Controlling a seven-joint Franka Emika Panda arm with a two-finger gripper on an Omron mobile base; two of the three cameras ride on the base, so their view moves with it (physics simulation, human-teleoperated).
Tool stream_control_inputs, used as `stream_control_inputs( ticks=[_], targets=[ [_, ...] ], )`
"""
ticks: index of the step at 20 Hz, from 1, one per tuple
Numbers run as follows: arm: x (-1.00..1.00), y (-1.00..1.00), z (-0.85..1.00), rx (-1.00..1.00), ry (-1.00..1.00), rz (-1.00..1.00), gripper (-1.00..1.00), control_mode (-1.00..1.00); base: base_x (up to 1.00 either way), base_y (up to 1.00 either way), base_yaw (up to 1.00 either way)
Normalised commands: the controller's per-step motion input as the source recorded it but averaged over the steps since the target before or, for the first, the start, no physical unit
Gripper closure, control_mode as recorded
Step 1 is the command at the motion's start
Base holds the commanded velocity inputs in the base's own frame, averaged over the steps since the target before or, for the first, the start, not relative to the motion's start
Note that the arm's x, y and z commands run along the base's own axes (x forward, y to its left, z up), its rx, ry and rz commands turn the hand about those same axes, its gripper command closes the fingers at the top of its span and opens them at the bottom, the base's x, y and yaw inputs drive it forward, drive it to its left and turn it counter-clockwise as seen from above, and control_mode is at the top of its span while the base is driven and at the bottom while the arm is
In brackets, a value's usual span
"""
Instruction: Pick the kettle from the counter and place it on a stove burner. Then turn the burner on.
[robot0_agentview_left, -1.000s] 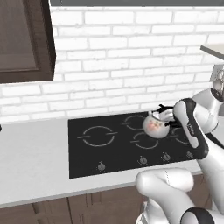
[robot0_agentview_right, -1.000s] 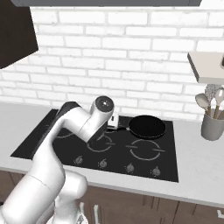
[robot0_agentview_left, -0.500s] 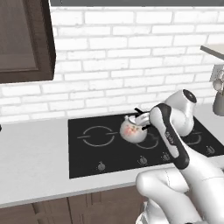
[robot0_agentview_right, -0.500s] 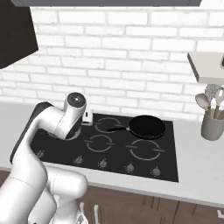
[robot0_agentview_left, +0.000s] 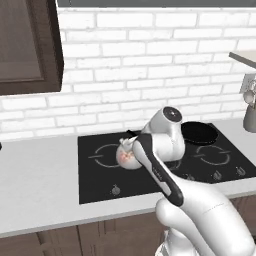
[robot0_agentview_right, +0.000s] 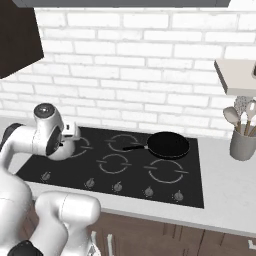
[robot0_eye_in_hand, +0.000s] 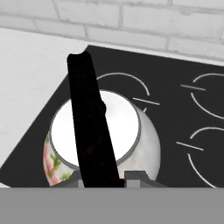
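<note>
In the left base view the arm reaches over the black cooktop and the kettle hangs at its end, over the left part of the glass, over the right part of the left ring; the gripper is mostly hidden behind the wrist, so its opening cannot be read here. The black pan sits at the back right, and the grey counter runs to the left of the cooktop. In the right base view the wrist covers most of the kettle, which shows over the cooktop's left end over part of a ring; the pan lies on a rear ring with its handle pointing left, and a utensil pot stands on the counter at right. In the hand view the kettle is seen from above, its black handle running up from between the fingertips, the gripper closed on that handle; the kettle is over the cooktop's left corner, covering part of a ring.
</note>
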Motion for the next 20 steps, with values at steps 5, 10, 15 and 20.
stream_control_inputs(
  ticks=[5,10,15,20],
  targets=[
    [0.41,0.38,0.00,0.02,0.14,-0.02,1.00,-1.00,0.00,0.00,0.00],
    [0.51,0.05,0.00,0.18,0.14,-0.06,1.00,-1.00,0.00,0.00,0.00],
    [0.44,0.05,-0.01,0.08,0.02,-0.07,1.00,-1.00,0.00,0.00,0.00],
    [0.22,0.14,-0.11,-0.10,0.00,-0.09,1.00,-1.00,0.00,0.00,0.00]
  ],
)
